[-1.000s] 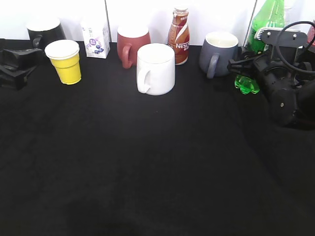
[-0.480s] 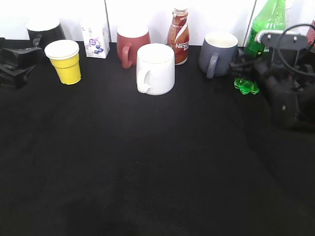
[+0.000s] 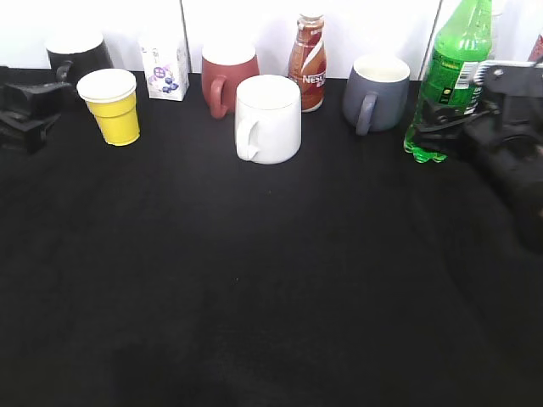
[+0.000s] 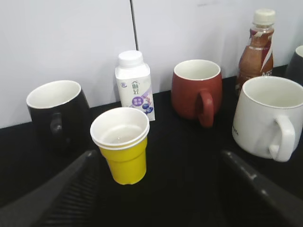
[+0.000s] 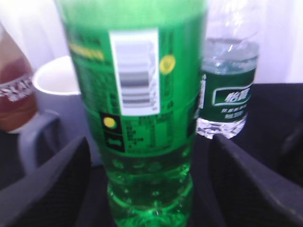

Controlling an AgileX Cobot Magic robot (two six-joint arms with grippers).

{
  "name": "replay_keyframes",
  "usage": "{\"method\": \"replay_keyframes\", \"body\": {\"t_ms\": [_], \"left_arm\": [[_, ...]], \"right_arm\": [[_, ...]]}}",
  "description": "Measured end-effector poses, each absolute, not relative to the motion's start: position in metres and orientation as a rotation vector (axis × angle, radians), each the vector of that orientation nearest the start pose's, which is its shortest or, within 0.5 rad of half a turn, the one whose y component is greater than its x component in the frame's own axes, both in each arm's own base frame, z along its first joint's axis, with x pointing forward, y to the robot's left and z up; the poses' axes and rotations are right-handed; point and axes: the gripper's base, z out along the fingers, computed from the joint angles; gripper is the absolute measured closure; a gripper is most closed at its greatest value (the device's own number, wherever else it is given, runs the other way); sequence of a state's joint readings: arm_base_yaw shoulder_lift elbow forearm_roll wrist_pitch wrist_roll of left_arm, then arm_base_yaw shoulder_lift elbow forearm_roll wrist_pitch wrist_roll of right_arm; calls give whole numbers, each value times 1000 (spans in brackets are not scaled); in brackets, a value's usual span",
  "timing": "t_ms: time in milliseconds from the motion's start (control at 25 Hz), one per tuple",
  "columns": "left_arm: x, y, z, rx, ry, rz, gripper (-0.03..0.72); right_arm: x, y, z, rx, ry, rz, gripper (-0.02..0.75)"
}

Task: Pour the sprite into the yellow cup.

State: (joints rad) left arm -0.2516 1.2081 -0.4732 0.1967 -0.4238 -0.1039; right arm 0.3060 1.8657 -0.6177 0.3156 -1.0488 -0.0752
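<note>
The sprite (image 3: 450,75), a tall green bottle with a barcode patch, stands upright at the back right. My right gripper (image 3: 437,125) is open at its lower part. In the right wrist view the sprite (image 5: 144,94) stands between the fingers (image 5: 52,184), with a gap on each side; my right gripper (image 5: 147,158) does not touch it. The yellow cup (image 3: 111,107) stands upright at the back left, and its white inside looks empty. My left gripper (image 3: 30,106) rests just left of it, open and empty. In the left wrist view the yellow cup (image 4: 122,150) stands just ahead of my left gripper (image 4: 158,158).
A white mug (image 3: 269,119) stands mid-table. Along the back wall are a black mug (image 3: 76,55), a small milk carton (image 3: 165,64), a red mug (image 3: 229,76), a brown Nestle bottle (image 3: 308,64) and a grey mug (image 3: 377,91). A water bottle (image 5: 229,94) stands behind the sprite.
My right arm has moved to the right, uncovering more of the sprite, which now shows from base to neck. The left arm and the cups have not moved.
</note>
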Motion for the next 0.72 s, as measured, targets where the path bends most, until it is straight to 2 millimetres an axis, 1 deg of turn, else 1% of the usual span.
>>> {"method": "replay_keyframes", "body": {"t_ms": [80, 160, 240, 280, 360, 400, 480, 560, 600, 640, 720], "left_arm": [[227, -65, 243, 342, 1808, -197, 105], [224, -63, 239, 292, 1892, -214, 105], [217, -58, 233, 281, 2025, -178, 105], [214, -55, 231, 256, 2117, -159, 105], [209, -52, 233, 152, 2329, -161, 105], [207, -52, 237, 121, 2427, -162, 105], [203, -60, 253, 173, 2555, -175, 105], [196, -71, 267, 202, 2668, -245, 105], [190, -75, 271, 209, 2725, -282, 105], [182, -77, 274, 214, 2770, -315, 105], [160, -71, 283, 235, 2846, -324, 105]], "right_arm": [[308, 73, 165, 19, 1717, 82, 150], [297, 74, 186, 18, 1810, 138, 150], [278, 75, 198, -8, 1992, 204, 150], [268, 77, 198, -32, 2113, 234, 150], [250, 81, 203, -113, 2336, 284, 150], [246, 83, 214, -164, 2400, 299, 150], [245, 85, 242, -277, 2478, 280, 150], [247, 84, 278, -282, 2500, 239, 150], [245, 81, 295, -280, 2490, 215, 150], [239, 78, 307, -284, 2487, 196, 150], [215, 67, 324, -308, 2503, 141, 150]]}}
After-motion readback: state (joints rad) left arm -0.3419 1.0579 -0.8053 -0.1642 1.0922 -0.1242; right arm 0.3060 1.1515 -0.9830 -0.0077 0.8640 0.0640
